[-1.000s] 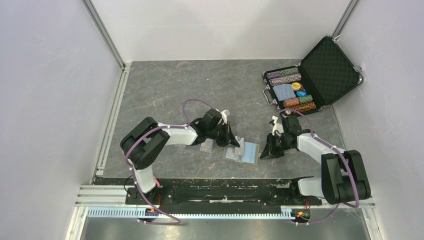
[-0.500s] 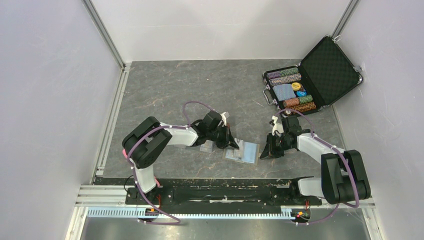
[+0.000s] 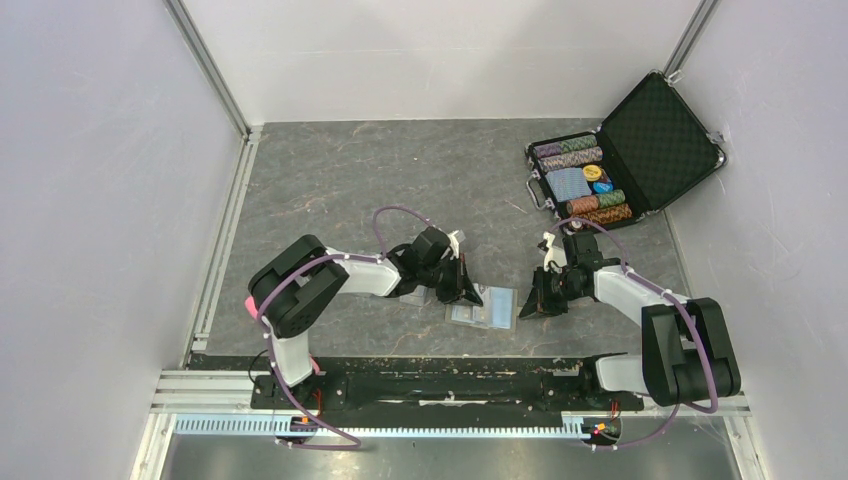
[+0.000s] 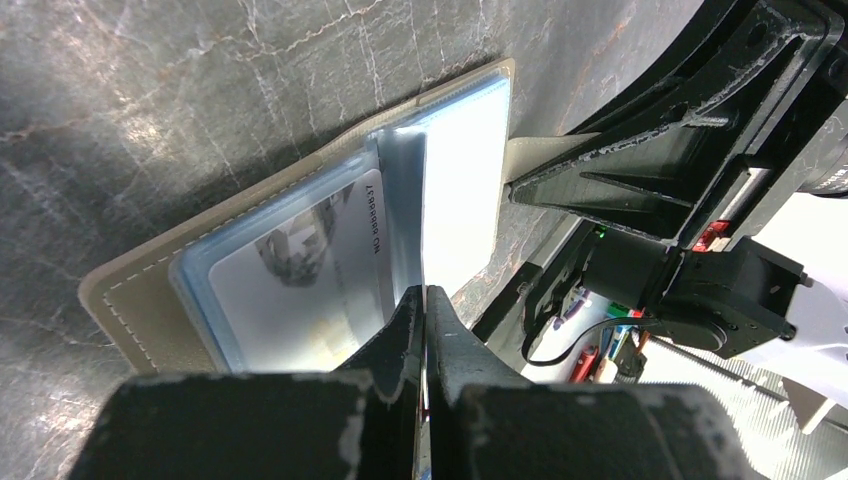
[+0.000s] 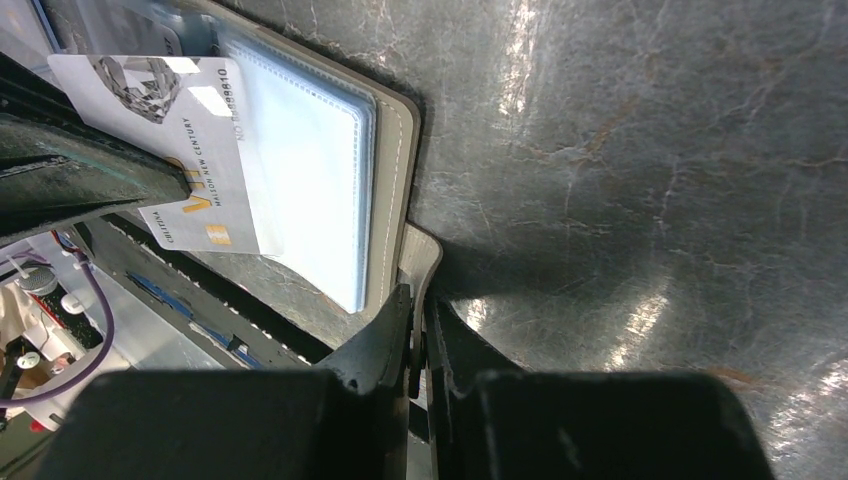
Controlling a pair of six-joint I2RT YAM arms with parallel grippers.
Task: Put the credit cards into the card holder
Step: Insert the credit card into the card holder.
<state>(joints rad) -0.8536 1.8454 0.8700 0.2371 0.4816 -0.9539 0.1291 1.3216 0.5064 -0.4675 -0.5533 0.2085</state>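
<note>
Found the left gripper [image 4: 424, 296] pinched narrow on a thin whitish-grey rectangular credit card with a small gold mark [image 5: 190, 140], edge-on from the left wrist and flat from the right wrist. Saw this held card lying over the right half of the small flat olive-tan bifold card holder with pale blue inner pockets [image 4: 125, 300], spread open on the grey marbled table [image 3: 350, 180] between the two arms, near their gripper tips. Noted another whitish-grey credit card [image 4: 300, 285] already behind the film of the left pocket. Judged the held card's long axis to run roughly along the fold, with the free pocket just under and to the right of the left fingers; could not tell the leading edge to be in or out of the pocket mouth. Found the right gripper [image 5: 415, 300] closed on the holder's tan snap tab [image 5: 425, 255] at its right edge, pinning it flat. Judged the left arm the one for the coming push, toward the right gripper and square to the pocket. Noted the open black poker-chip case [image 3: 655, 135] well apart at far right.
</note>
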